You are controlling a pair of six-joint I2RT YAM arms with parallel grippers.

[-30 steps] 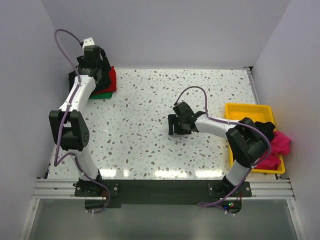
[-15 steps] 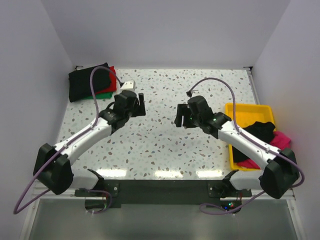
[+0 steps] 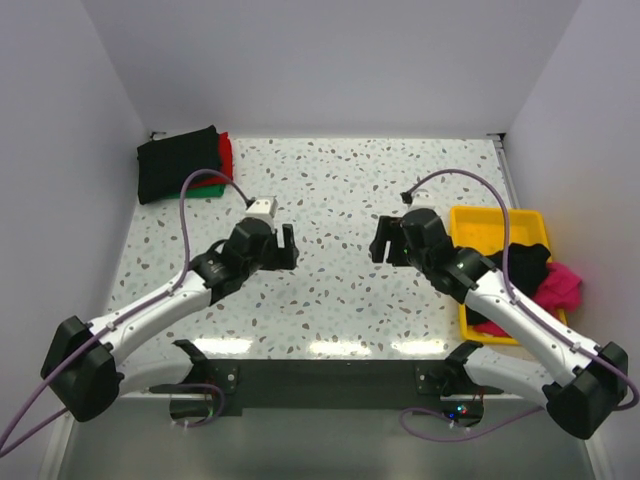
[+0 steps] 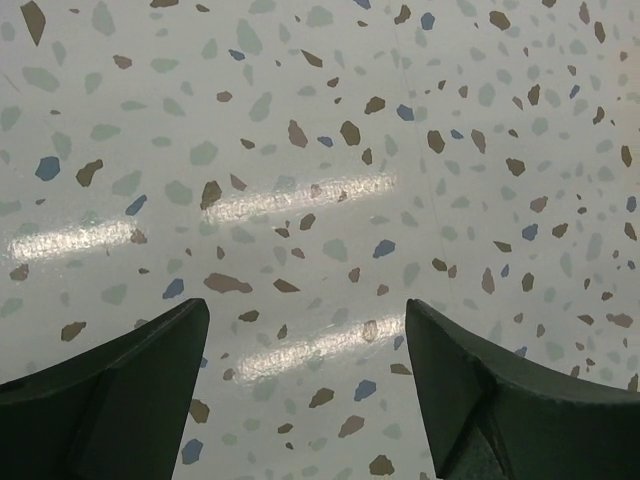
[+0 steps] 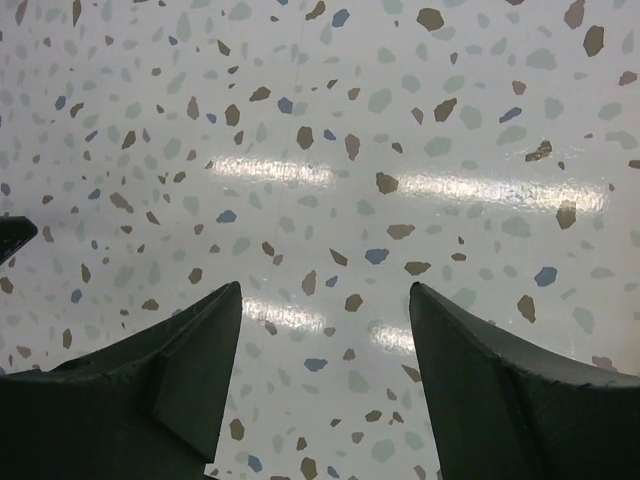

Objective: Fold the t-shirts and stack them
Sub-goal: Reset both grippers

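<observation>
Moved off the folded stack at the far left corner since a second ago: left tool [image 3: 288, 247], now out low over the speckled bench [image 3: 330, 180], left of centre, pointing right. Shifted too, from bench centre a little toward the right side: right tool [image 3: 379, 240], pointing left, facing its partner across a bare stretch of bench. Well apart from each other and from every t-shirt.

Seen from the left wrist: left tool [image 4: 307, 305] standing wide open, dark fingers [image 4: 120, 390] spread, only terrazzo flecks and streaks of lamp glare between them. Same story from the right wrist: right tool [image 5: 325, 288] gaping wide, fingers [image 5: 500, 390] parted over bare bench, gripping nothing.

Uncovered now at the far left corner, close against the walls: the stack, with black t-shirt [image 3: 178, 165] folded flat on top, red t-shirt [image 3: 226, 152] showing along its right edge and green t-shirt [image 3: 205, 190] peeking out along the near edge (order of those lower two not clear from above).

At the right edge of the bench: yellow tray [image 3: 480, 222], partly hidden behind the right arm. Crumpled inside it: second black t-shirt [image 3: 527, 262], and beside it pink t-shirt [image 3: 560, 285], spilling over the tray's right rim. Both unfolded, loosely heaped, touching each other.
</observation>
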